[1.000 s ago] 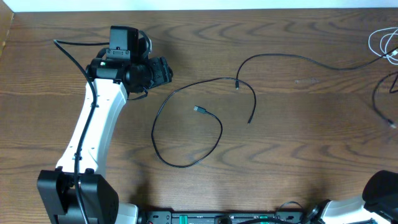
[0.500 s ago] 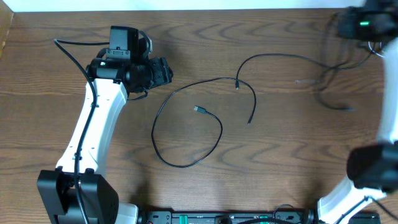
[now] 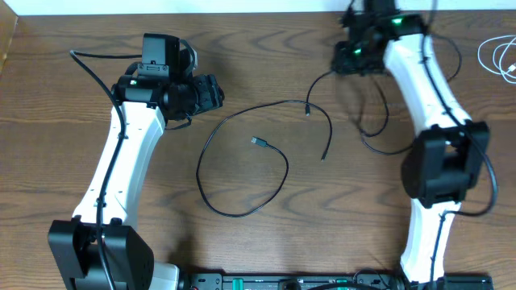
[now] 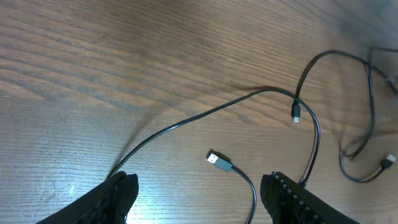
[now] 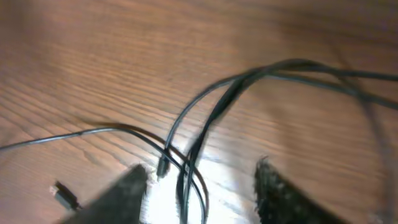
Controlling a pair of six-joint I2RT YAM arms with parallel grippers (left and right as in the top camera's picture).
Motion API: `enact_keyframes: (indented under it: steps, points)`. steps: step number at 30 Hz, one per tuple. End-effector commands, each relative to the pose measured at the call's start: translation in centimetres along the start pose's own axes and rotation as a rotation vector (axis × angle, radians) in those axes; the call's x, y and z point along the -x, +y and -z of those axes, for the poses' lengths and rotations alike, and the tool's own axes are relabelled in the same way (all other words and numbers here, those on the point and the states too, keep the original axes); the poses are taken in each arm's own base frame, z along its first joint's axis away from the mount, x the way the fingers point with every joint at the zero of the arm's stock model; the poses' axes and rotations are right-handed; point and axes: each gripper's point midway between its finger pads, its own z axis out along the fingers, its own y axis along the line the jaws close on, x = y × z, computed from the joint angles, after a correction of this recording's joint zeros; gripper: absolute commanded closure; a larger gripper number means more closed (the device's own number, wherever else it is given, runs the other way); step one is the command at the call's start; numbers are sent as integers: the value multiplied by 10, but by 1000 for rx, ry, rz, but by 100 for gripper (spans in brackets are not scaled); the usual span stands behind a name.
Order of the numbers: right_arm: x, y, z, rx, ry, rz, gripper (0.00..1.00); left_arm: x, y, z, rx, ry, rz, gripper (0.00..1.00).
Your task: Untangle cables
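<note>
One thin black cable point(image 3: 199, 171) lies in a wide loop mid-table, its plug point(image 4: 215, 159) inside the loop. A second black cable point(image 3: 316, 80) ends in a small plug point(image 4: 296, 114) and runs back toward my right gripper point(image 3: 348, 55). In the right wrist view, which is blurred, the right gripper point(image 5: 200, 168) stands open over the table with crossing black cables point(image 5: 214, 112) between its fingers, not pinched. My left gripper point(image 4: 200, 183) is open and empty, hovering just left of the loop, and shows in the overhead view as the left gripper point(image 3: 213, 92).
A white cable point(image 3: 493, 55) is coiled at the far right edge. A slack black cord point(image 3: 372, 138) curves beside the right arm. The table's back edge point(image 3: 258, 11) runs just behind the right gripper.
The right arm has swung in from the far right to the back middle, and its jaws have gone from shut to apart. The second cable's right part has shifted with it. The left arm is still.
</note>
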Motion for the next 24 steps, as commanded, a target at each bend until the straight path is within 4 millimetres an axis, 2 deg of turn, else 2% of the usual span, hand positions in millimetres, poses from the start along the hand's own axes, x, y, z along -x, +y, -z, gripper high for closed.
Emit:
enact_keyframes:
  steps: [1, 3, 8, 10, 13, 18, 22, 24]
  points:
    - [4, 6, -7, 11, -10, -25, 32, -1, 1, -4, 8, 9, -10, 31]
    - [6, 5, -7, 8, -19, -59, 25, -1, 1, -4, 8, 9, -10, 31]
    - [6, -1, -12, -23, -20, -178, 26, -1, 1, -4, 8, 9, -10, 31]
    - [5, -2, -20, -42, -16, -245, 26, -1, 1, -4, 8, 9, -10, 30]
    - [0, 6, -45, -43, 6, -298, 27, -1, 1, -4, 8, 9, -10, 31]
    - [-12, -1, -80, -106, 31, -402, 31, -1, 1, -4, 8, 9, -10, 31]
    - [-11, 2, -94, -102, 22, -413, 40, -1, 1, -4, 8, 9, -10, 31]
    - [-11, 3, -97, -115, 17, -404, 41, -1, 1, -4, 8, 9, -10, 31]
